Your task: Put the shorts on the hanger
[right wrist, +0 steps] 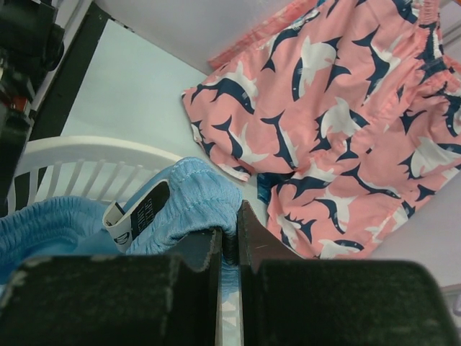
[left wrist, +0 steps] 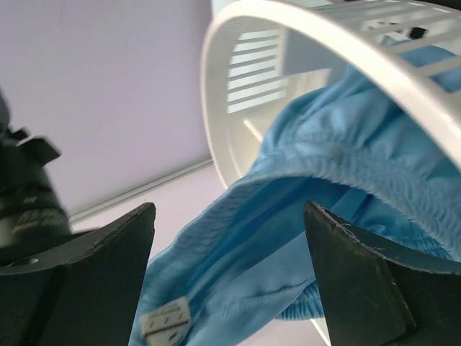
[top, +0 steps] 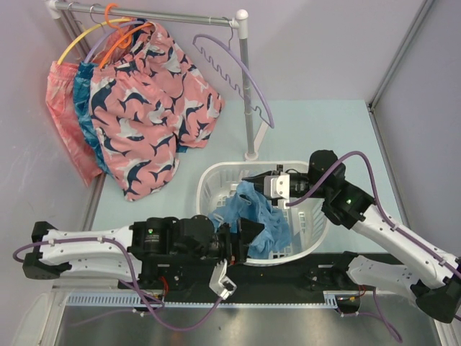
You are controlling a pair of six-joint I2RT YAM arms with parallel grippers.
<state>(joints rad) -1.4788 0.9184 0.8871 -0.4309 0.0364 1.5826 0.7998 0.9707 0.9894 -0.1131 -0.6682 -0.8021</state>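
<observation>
The light-blue shorts [top: 261,213] hang partly out of the white laundry basket [top: 308,241]. My right gripper [top: 251,180] is shut on their elastic waistband [right wrist: 191,194], lifting it above the basket; a black-and-white label shows beside the pinch. My left gripper [top: 241,238] is open at the basket's near-left rim, and the waistband [left wrist: 238,259] hangs between its fingers [left wrist: 360,274] without being pinched. The lavender hanger [top: 238,68] hangs from the rail's right end, bare.
Pink patterned shorts [top: 155,108] and teal-blue shorts [top: 88,115] hang on orange and yellow hangers at the rail's left. They also show in the right wrist view [right wrist: 346,108]. The rail's white post [top: 250,101] stands just behind the basket.
</observation>
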